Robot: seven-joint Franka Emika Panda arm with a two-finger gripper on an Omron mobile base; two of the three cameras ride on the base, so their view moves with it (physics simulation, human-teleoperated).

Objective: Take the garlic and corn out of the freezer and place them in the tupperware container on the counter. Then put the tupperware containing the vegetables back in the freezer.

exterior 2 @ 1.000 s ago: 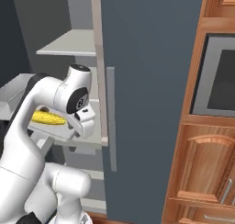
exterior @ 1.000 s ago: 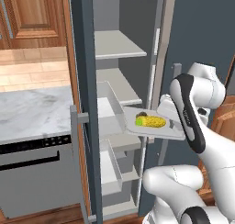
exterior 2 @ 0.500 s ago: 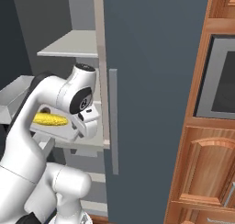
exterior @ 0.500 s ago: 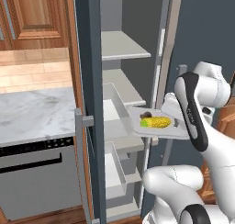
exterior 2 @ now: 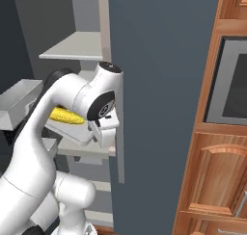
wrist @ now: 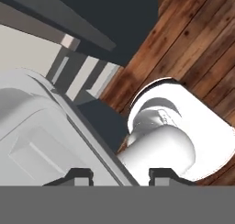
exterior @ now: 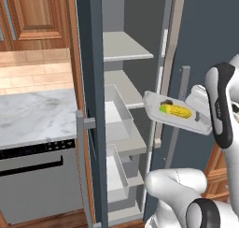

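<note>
Clear plastic catches our eye first: the tupperware container (exterior: 176,114) hangs in the air in front of the open freezer (exterior: 128,105), tilted, with the yellow corn (exterior: 175,111) lying inside it and a small dark lump beside the cob that we cannot identify. We see our gripper (wrist: 118,175) clamped on the container's rim, fingers well apart, the rim running between the two dark fingertips (wrist: 79,175). Pale bins sit on the inside of the open freezer door. Off to the left lies the marbled counter (exterior: 35,115).
</note>
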